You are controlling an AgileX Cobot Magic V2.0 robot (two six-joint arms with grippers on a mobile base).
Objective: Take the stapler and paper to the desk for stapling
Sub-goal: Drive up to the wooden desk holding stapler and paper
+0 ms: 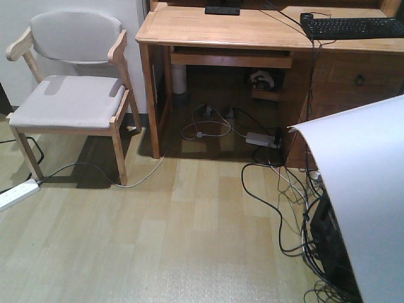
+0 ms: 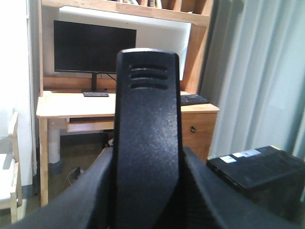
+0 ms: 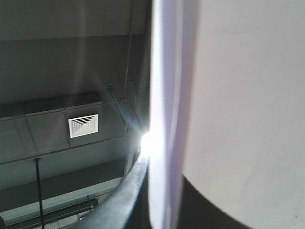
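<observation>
The black stapler [image 2: 147, 105] stands upright in the left wrist view, and my left gripper [image 2: 147, 164] is shut on it with a dark finger on each side. Its orange-red patch is hidden. The white paper [image 3: 248, 95] fills the right of the right wrist view, seen nearly edge-on, with my right gripper [image 3: 162, 195] shut on its lower edge. In the front view the paper [image 1: 366, 196] hangs curved at the lower right, and neither gripper shows there. The light wood desk [image 1: 189, 28] stands ahead across the floor; the left wrist view also shows the desk [image 2: 71, 106].
A wooden chair [image 1: 69, 95] with a grey seat stands left of the desk. On the desk are a black keyboard [image 1: 353, 26] and a monitor [image 2: 94, 46]. Tangled cables [image 1: 278, 189] lie on the floor under and right of it. A black box [image 2: 259, 169] sits to the right.
</observation>
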